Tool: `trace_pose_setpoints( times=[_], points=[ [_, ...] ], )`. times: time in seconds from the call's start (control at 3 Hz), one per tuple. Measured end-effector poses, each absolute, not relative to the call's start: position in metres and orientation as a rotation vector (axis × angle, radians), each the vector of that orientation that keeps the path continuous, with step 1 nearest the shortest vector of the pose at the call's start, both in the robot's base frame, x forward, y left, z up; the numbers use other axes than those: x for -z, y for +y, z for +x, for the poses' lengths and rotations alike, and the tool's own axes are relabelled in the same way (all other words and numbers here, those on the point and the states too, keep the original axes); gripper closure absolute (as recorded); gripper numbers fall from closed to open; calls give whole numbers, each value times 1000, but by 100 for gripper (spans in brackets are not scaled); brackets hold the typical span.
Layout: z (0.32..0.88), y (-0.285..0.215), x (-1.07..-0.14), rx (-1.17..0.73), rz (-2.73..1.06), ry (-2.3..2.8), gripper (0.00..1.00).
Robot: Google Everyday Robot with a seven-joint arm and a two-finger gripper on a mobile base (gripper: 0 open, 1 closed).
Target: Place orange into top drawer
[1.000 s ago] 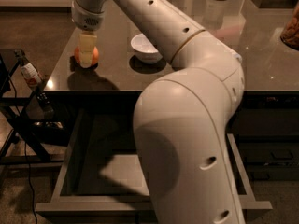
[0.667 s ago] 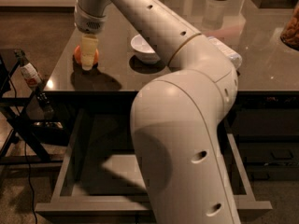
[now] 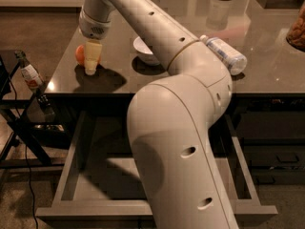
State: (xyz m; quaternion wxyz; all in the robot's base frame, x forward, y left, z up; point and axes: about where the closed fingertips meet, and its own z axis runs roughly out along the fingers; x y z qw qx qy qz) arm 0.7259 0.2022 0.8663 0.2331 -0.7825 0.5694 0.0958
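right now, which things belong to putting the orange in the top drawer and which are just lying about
For the job: small round orange fruit; open wide grey top drawer; gripper, beside the orange on the dark table.
Lying about: white bowl; clear plastic bottle on its side.

The pincer (image 3: 91, 63) at the counter's (image 3: 267, 80) left hides perhaps half the orange (image 3: 79, 55); the arm (image 3: 181, 142) masks the top drawer's (image 3: 86, 209) middle.

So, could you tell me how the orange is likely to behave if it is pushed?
The orange looks round and smooth, so it may well roll on the glossy table if nudged. It is small, so probably light. The gripper, low beside it, could easily knock it away.
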Motion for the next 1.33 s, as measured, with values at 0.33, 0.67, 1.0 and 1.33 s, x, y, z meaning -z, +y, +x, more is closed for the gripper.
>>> trace_pose_setpoints(
  times=[0.33, 0.67, 1.0, 1.33],
  points=[
    [726, 202, -866, -263, -2149, 1564, 19],
    [726, 202, -866, -263, -2149, 1564, 43],
    [726, 202, -866, -263, -2149, 1564, 66],
    [726, 202, -866, -263, -2149, 1564, 89]
  ],
)
